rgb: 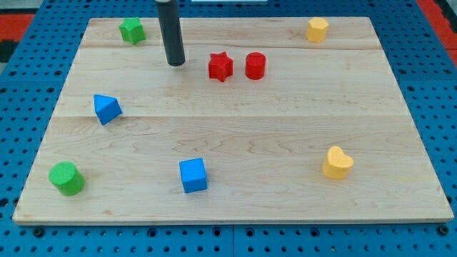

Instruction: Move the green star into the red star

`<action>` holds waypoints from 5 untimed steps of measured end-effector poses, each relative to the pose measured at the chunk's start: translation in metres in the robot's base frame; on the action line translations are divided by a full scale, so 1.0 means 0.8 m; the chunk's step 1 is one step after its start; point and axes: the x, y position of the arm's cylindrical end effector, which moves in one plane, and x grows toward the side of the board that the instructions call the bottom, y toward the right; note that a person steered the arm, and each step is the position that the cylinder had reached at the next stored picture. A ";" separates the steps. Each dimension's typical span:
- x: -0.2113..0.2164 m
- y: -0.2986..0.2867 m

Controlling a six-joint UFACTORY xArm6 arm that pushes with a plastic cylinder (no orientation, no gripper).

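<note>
The green star (132, 30) lies near the top left corner of the wooden board (235, 143). The red star (221, 66) lies in the upper middle, with a red cylinder (255, 65) just to its right. My tip (176, 63) rests on the board between the two stars, to the lower right of the green star and a short way left of the red star. It touches no block.
A blue triangular block (106, 108) sits at the left, a green cylinder (66, 178) at the bottom left, a blue cube (193, 175) at the bottom middle. A yellow heart (337, 163) is at the lower right, a yellow block (317, 29) at the top right.
</note>
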 end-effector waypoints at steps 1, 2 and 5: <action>-0.009 0.054; -0.012 0.112; -0.014 -0.228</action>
